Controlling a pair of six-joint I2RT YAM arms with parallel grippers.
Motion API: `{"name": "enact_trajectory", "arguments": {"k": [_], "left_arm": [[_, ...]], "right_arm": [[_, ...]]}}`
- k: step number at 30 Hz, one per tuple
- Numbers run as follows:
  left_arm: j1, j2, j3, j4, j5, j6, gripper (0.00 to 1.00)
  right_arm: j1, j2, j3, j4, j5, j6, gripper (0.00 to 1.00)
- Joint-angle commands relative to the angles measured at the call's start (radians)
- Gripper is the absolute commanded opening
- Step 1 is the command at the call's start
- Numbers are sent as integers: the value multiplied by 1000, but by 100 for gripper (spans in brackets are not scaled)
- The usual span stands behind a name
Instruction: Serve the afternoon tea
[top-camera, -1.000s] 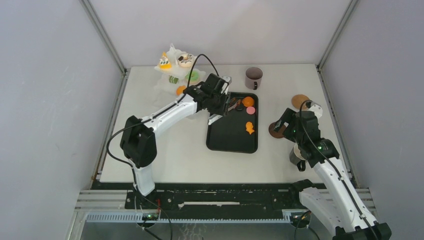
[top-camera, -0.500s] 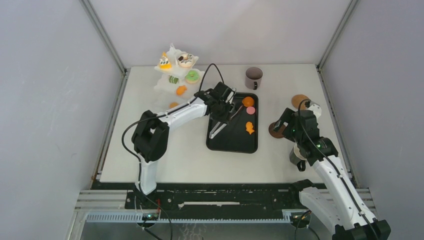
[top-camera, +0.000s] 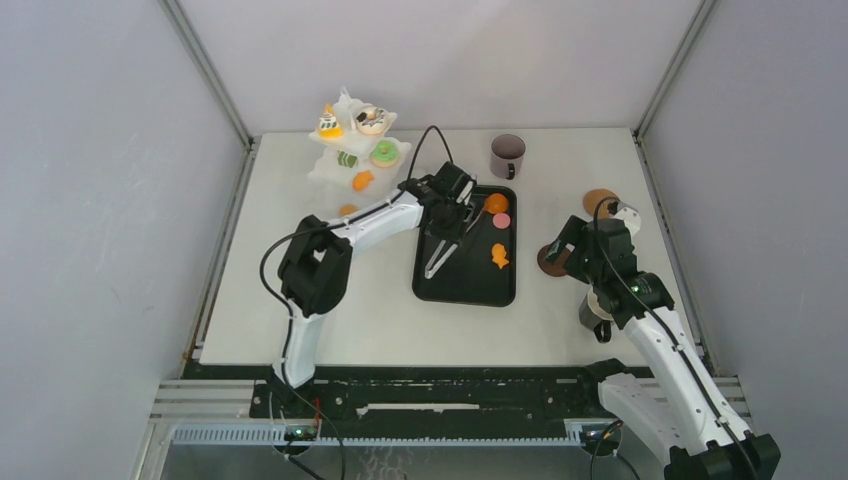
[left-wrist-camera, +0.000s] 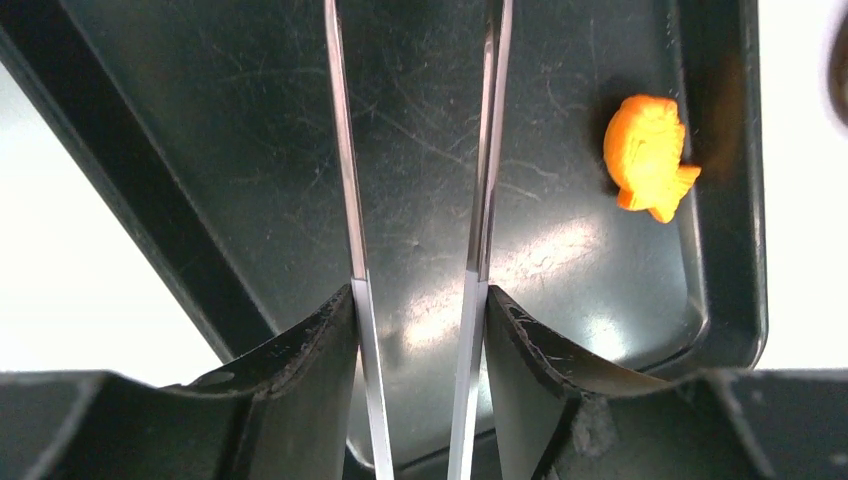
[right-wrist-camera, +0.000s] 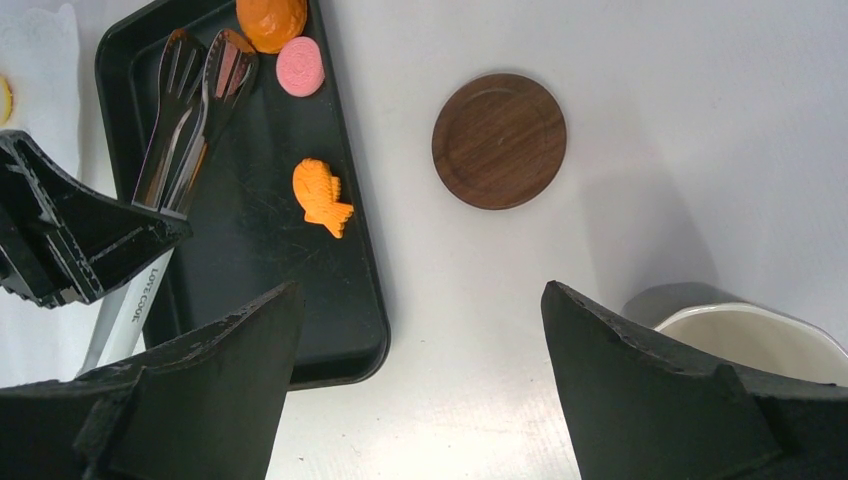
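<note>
The main risk sat in my left jaws. They were clamped on the thin metal arms of the tongs (left-wrist-camera: 355, 200), holding them partly open, and such slick strips could have twisted or slid out if I eased off enough to spread the tips around a pastry. A second worry was shoving rather than gripping. The forked tips lay just beside the pink cookie (right-wrist-camera: 300, 65) and the round orange pastry (right-wrist-camera: 271, 18) in the upper left of the right wrist view, and a careless sweep could have pushed either against the tray (left-wrist-camera: 250, 120) wall or over it. The fish-shaped pastry (left-wrist-camera: 648, 155) lay near the tray's right rim, apart from the tips. I could not tell whether the tips touched the tray floor. My left arm (top-camera: 370, 222) reached from lower left toward the frame's middle, wrist tilted down over the tray. My right jaws stood wide with nothing between them, above the counter (right-wrist-camera: 620, 60), with the wooden coaster (right-wrist-camera: 499, 140) ahead and a mug (right-wrist-camera: 750, 335) at lower right.
</note>
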Motion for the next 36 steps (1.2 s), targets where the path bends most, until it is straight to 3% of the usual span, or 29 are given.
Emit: {"name": "enact_trajectory", "arguments": {"k": [1,9,18,36], "left_arm": [[-5,19,97,9,1,24,51],[-4,-38,82,-17,-50,8,33],[-2,-163,16,-30,-235,-79,18],[32,-206,-22,-4,-333,-165,18]], "right_arm": [[-2,-5,38,31,5,-10,96],[-2,-6,37,31,3,-11,96],[-1,5,37,44,-15,-7,96],[1,-2,37,37,-16,-12,96]]}}
